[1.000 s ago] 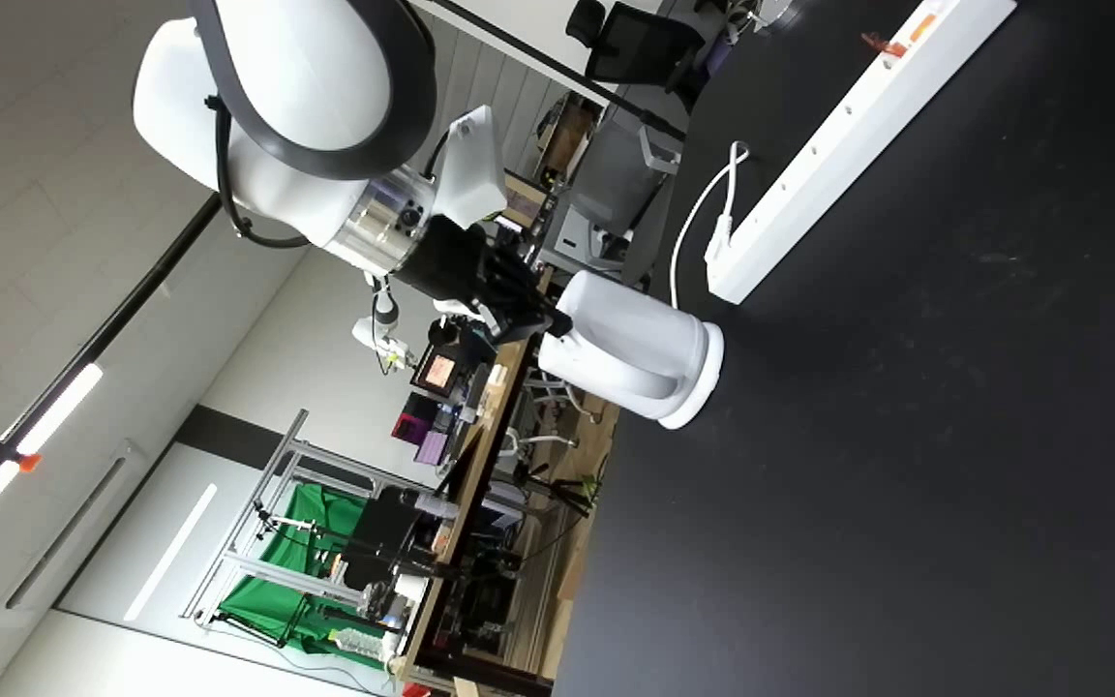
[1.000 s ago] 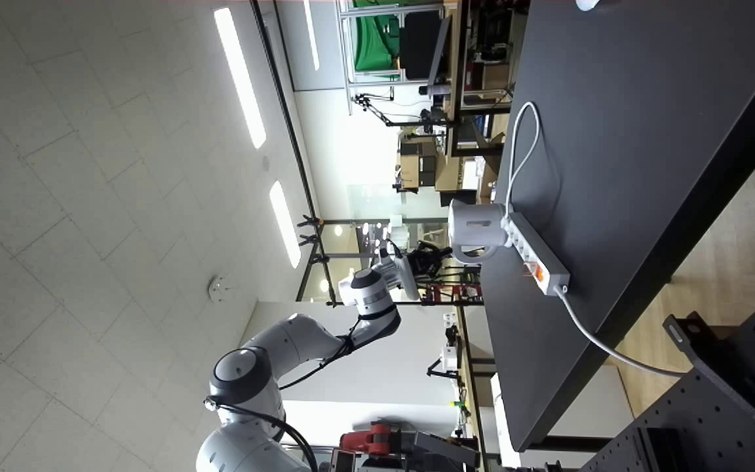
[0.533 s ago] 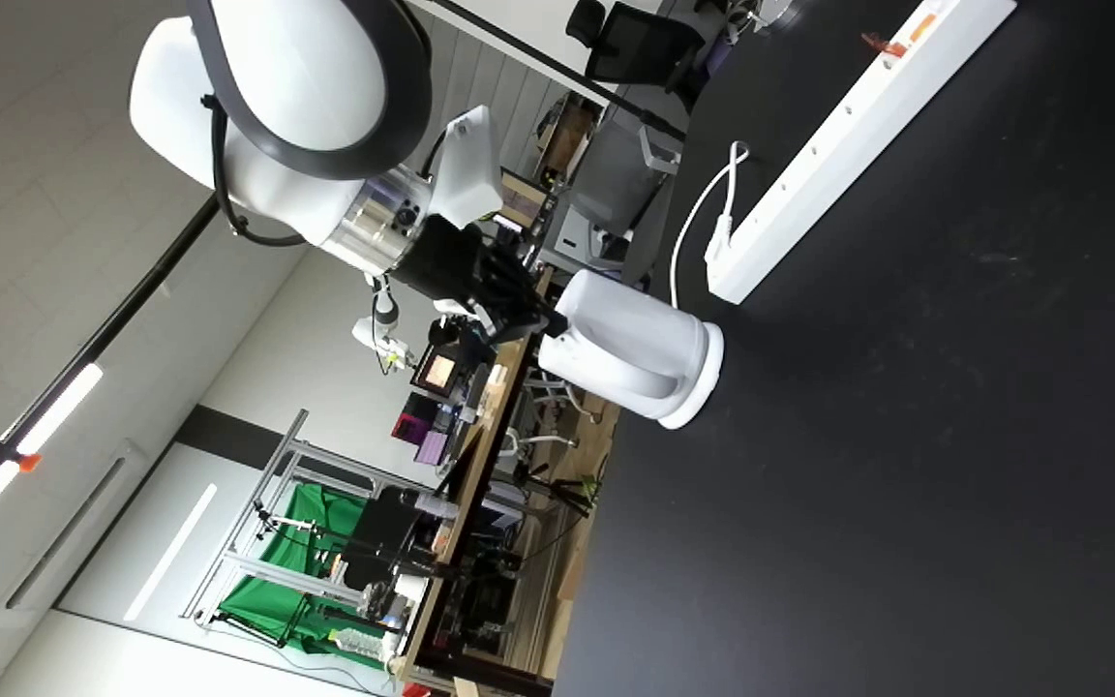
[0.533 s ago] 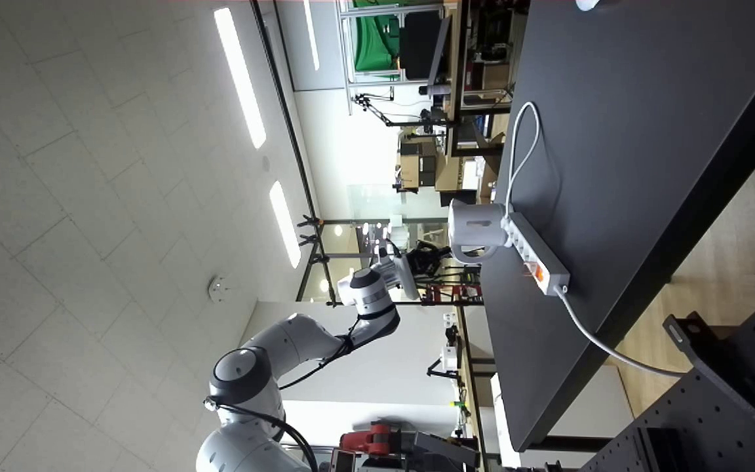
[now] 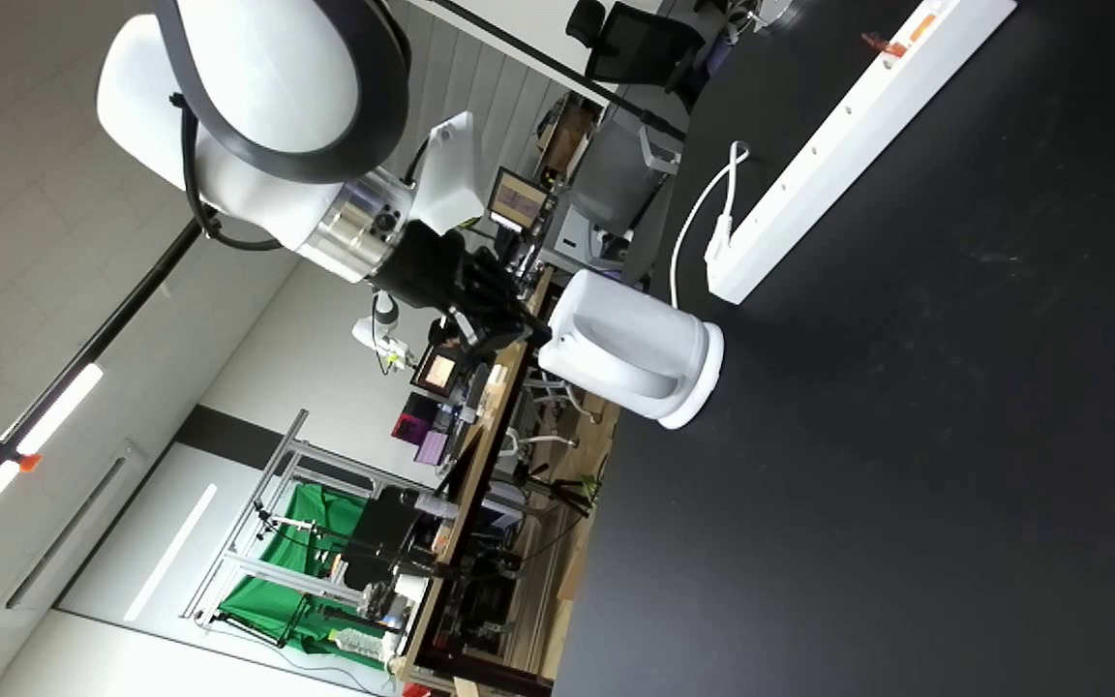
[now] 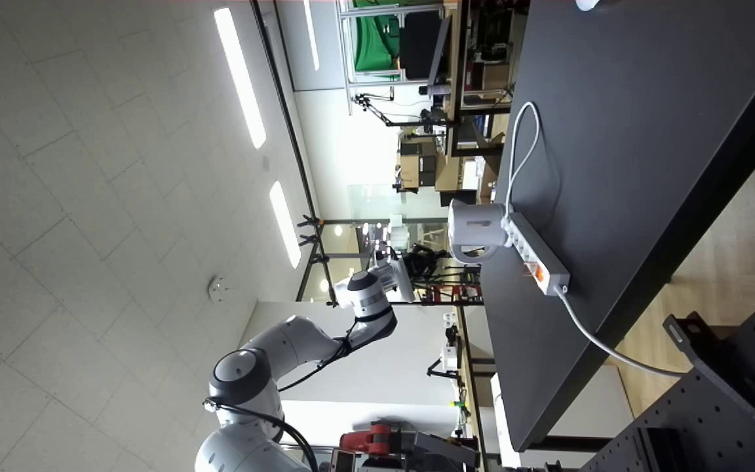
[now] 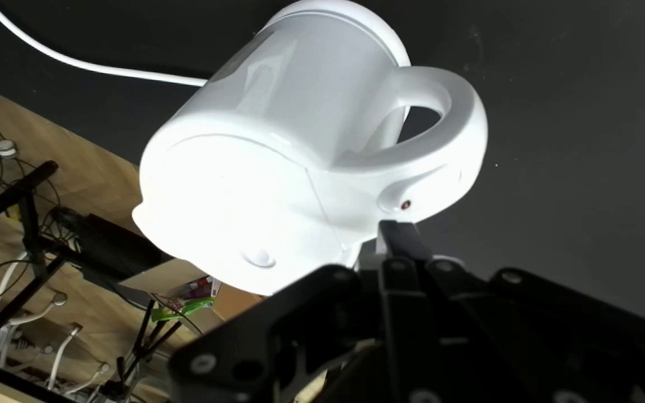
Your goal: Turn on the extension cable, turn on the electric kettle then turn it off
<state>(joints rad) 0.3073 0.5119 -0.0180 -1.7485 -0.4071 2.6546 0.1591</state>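
Note:
The white electric kettle (image 5: 630, 339) stands on the dark table in both exterior views (image 6: 476, 226); these views are turned sideways. In the wrist view the kettle (image 7: 300, 112) shows its bright lid, handle and a small dark red dot (image 7: 405, 205) on the handle top. My gripper (image 7: 398, 238) is shut and empty, its tips just off the handle top. In an exterior view the gripper (image 5: 540, 334) is close above the kettle's top, seemingly apart. The white extension cable (image 5: 848, 160) lies beside the kettle; its orange-red switch (image 6: 536, 271) shows at the far end from the plug.
A white cord (image 6: 527, 144) loops on the dark table (image 6: 626, 131) from the plug in the strip. The strip's own cord (image 6: 603, 341) runs over the table edge to a dark perforated metal plate (image 6: 712, 406). A white object (image 6: 586, 4) shows partly at an exterior view's border.
My gripper has drawn back from the kettle's handle top, where its tips overlapped the kettle before. The arm has shifted with it. The kettle and extension cable have not moved.

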